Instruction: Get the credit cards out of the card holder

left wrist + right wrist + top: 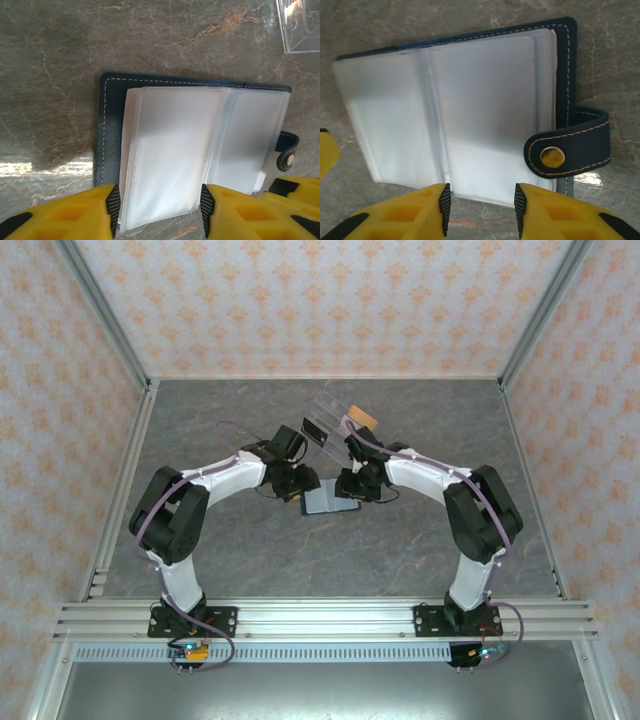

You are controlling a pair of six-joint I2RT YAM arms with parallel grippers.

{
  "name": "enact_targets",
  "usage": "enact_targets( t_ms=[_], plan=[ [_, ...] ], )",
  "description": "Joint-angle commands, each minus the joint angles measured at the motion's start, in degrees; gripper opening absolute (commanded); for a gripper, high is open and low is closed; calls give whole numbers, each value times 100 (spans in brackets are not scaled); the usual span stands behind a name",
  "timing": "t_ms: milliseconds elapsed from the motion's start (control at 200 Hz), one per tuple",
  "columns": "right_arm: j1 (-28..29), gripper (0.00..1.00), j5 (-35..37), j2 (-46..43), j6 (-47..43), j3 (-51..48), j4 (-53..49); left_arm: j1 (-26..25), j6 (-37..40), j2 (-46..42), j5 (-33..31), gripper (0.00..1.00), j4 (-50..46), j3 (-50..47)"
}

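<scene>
You have the card holder [330, 502] lying open and flat near the middle of the surface [250, 560], navy cover down and its cloudy plastic sleeves [175, 150] facing up. Both grippers meet over it, one at each end.

Your left gripper [159, 210] is half-open. Its yellow fingers [95, 212] stand apart with the near edge of one stack of sleeves showing in the gap between the pads. You cannot tell from here whether the pads touch the plastic.

Your right gripper [480, 205] is much the same. Its jaws are apart over the near edge of the other page, with nothing visibly pinched. Just beside it, the clasp tab [567, 150] curls over the cover's stitched edge onto the sleeves, and its round snap [552, 157] faces up.

Toward the far edge of the surface from the holder, and apart from it, a clear box [335, 412] sits at an angle. An orange-tan card [362, 418] shows at its right end and a dark card [313, 430] at its left. Whether they lie inside the box or against it is not clear.
</scene>
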Motion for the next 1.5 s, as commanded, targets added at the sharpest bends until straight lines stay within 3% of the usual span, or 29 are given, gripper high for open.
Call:
enact_targets(
  t_ms=[0,180,405,866,1161,1496],
  plan=[
    [6,40,138,178,-33,103,-62,-45,-39,89,-34,48,-43,149],
    [9,40,234,326,-102,152,-144,-52,-55,255,4,47,-25,177],
    [2,39,225,433,-94,176,-156,-48,-38,343,97,38,45,219],
    [12,37,240,478,-121,202,-208,-51,154,495,174,44,-164,440],
    [10,37,214,486,-133,200,-206,-61,229,679,680,32,103,464],
    [1,36,208,428,-121,171,-187,-110,208,595,1188,4,516,444]
  ],
)
